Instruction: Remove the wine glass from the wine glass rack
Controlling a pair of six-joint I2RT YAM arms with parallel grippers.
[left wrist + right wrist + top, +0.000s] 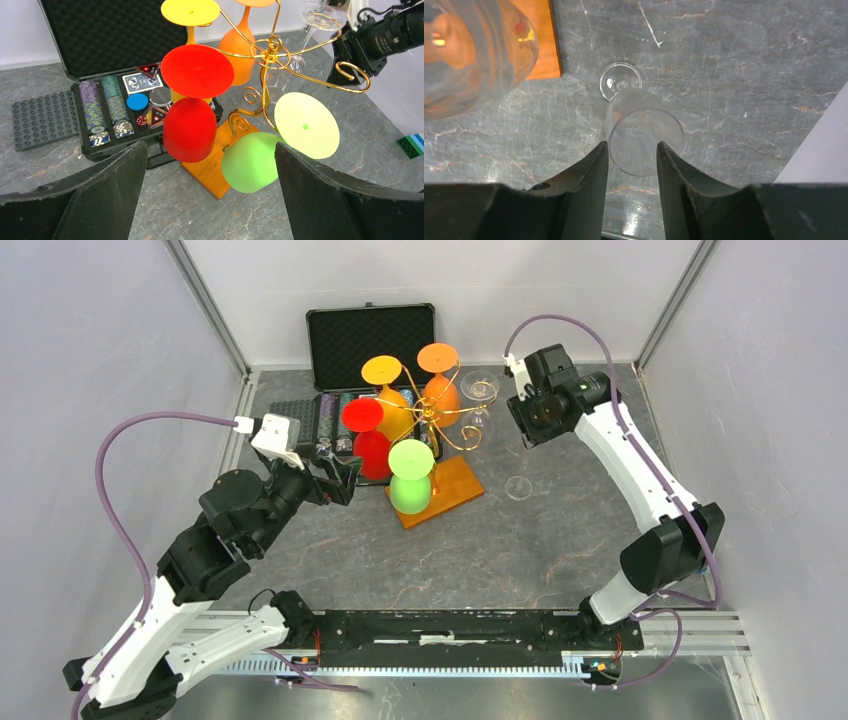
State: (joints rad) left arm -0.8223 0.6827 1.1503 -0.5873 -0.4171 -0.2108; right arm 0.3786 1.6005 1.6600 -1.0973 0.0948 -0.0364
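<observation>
The grey stone counter point(560, 540) carries the wine glass rack point(455, 485) near its middle, wooden base down. Five glasses hang from the rack upside down: yellow point(382, 370), orange point(437, 358), red point(189, 130), green point(250, 162), and a hanging clear glass point(480, 390) on the right side. The left tool point(348, 480) gapes wide and empty, facing the red and green glasses from near. The right tool point(632, 145), fingers partly apart and holding nothing, hovers beside the hanging clear glass. Below it, a clear wine glass point(644, 125) stands upright on the counter, just right of the base. One glass seems off already. Whether more must follow, the views cannot settle.
</observation>
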